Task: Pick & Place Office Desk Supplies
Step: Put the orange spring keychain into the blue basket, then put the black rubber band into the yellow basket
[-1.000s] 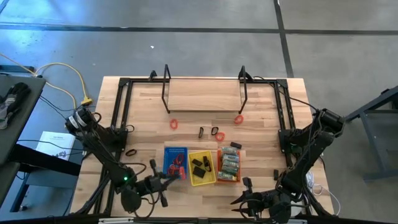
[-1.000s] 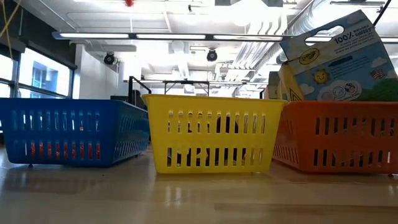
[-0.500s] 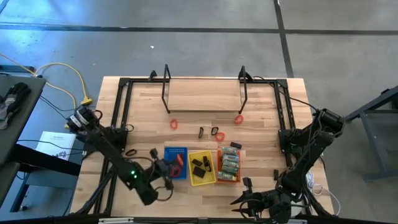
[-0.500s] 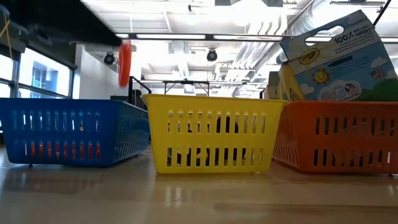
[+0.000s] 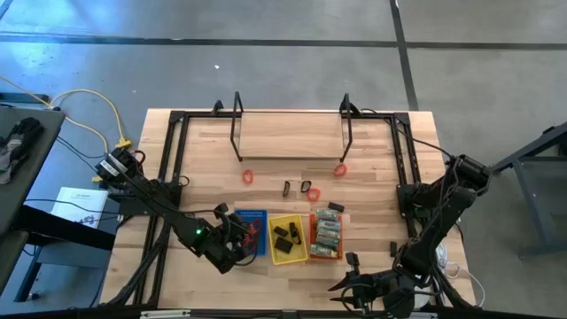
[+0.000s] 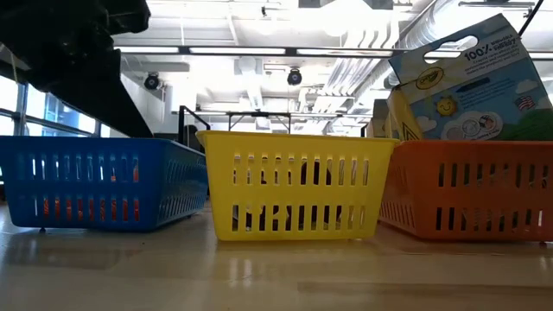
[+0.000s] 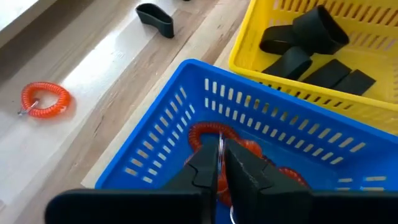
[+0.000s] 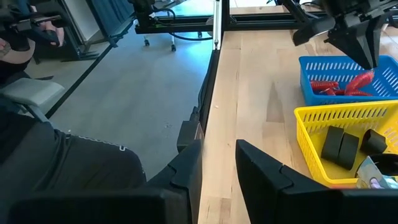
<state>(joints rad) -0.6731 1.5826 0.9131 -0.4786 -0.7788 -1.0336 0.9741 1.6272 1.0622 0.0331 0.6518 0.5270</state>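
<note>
Red coil (image 7: 214, 146) | left pincer (image 7: 221, 163) grips it | inside blue tray (image 7: 163, 140)

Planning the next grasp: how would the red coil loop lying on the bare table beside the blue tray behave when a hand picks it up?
The red coil loop looks like a thin spiral ring, so it probably stretches and flexes rather than staying stiff. It seems light for its size. It lies flat on the table, so rolling seems unlikely, but a push might slide it across the smooth wood.
</note>
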